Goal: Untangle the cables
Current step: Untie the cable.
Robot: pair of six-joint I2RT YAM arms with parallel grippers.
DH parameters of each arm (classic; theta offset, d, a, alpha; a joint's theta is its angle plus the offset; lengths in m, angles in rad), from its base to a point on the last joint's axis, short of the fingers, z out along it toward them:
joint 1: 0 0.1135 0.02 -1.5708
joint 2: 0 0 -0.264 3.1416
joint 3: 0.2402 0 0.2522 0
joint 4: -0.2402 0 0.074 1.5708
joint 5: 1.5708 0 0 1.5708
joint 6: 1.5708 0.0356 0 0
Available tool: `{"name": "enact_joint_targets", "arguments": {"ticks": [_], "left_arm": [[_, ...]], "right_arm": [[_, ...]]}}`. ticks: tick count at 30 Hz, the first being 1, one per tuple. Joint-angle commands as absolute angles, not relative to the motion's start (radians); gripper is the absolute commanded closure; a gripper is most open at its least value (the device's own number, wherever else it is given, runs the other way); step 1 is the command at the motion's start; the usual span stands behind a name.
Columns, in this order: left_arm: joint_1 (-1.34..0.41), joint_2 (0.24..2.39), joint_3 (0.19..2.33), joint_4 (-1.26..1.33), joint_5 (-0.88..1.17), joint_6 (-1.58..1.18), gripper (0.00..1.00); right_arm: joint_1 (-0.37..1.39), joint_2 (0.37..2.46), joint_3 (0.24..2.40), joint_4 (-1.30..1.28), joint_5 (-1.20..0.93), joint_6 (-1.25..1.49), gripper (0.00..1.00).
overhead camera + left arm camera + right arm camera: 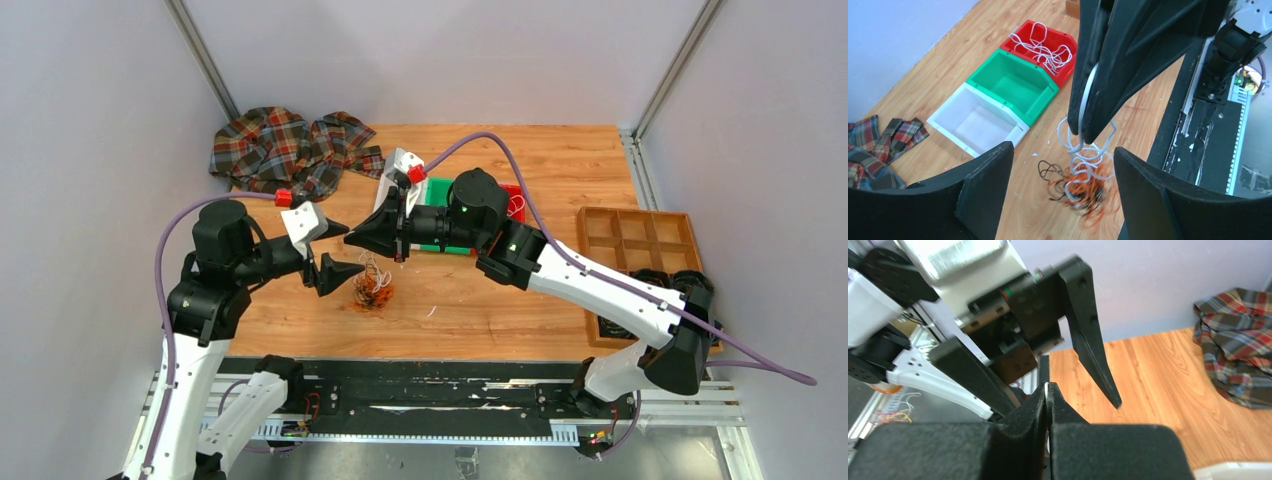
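1. Right fingers (1034, 412) pressed shut on a white cable (1087, 95), held up over the counter (998, 30).
2. Just under them, white loops hanging into the tangle of orange and black cables (1083, 187) in the air above the counter.
3. Left fingers (990, 175) spread wide and gripping nothing, the tangle between them.
4. Further off, white bin (973, 122), green bin (1040, 102), and red bin (1066, 47) holding another white cable (1045, 50).

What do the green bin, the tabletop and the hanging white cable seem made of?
Green bin: probably moulded plastic, uniform colour, smooth sheen. Tabletop: wood or wood-look laminate, grain lines visible. Hanging white cable: likely plastic-sheathed, smooth, holding springy loops.
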State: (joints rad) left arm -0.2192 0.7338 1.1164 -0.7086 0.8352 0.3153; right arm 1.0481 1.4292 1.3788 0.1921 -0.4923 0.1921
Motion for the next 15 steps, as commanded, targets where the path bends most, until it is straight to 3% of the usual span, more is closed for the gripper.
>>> {"name": "enact_joint_targets", "arguments": {"ticks": [1, 12, 15], "left_arm": [[-0.215, 0.711, 1.09, -0.696, 0.869, 0.342, 0.25], [-0.215, 0.65, 1.023, -0.557, 0.991, 0.144, 0.21], [-0.214, 0.617, 0.986, -0.45, 0.969, 0.046, 0.31]], "right_arm": [[1.064, 1.424, 1.407, 0.333, -0.579, 0.304, 0.99], [1.083, 1.42, 1.389, 0.435, -0.584, 0.371, 0.99], [1.09, 1.424, 1.394, 0.445, -0.583, 0.373, 0.99]]}}
